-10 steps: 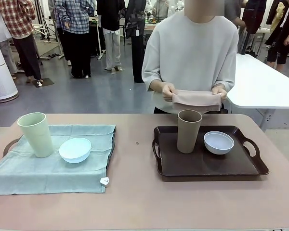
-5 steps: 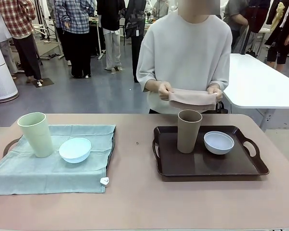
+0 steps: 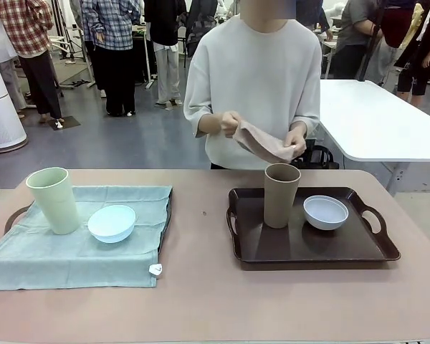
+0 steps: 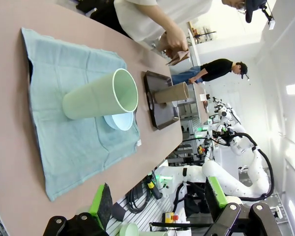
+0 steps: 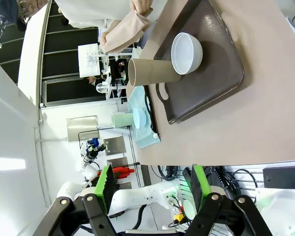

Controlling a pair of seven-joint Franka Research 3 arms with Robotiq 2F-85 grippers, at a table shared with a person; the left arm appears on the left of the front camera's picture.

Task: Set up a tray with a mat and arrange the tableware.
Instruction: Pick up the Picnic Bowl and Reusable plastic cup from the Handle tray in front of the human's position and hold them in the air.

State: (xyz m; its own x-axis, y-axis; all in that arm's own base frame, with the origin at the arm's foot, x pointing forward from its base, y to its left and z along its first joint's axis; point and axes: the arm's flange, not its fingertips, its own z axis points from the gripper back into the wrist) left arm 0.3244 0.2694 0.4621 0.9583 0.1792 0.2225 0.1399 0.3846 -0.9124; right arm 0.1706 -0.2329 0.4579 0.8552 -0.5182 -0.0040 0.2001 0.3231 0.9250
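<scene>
Here, left hand and right hand hang open; the mat, laid on the occupied tray, could topple the brown cup.

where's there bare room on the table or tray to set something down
Free: the near half of the brown tray, in front of the brown tumbler and white bowl; the table strip between that tray and the teal mat; the mat's near half. Crowded: the tray's far half.
</scene>
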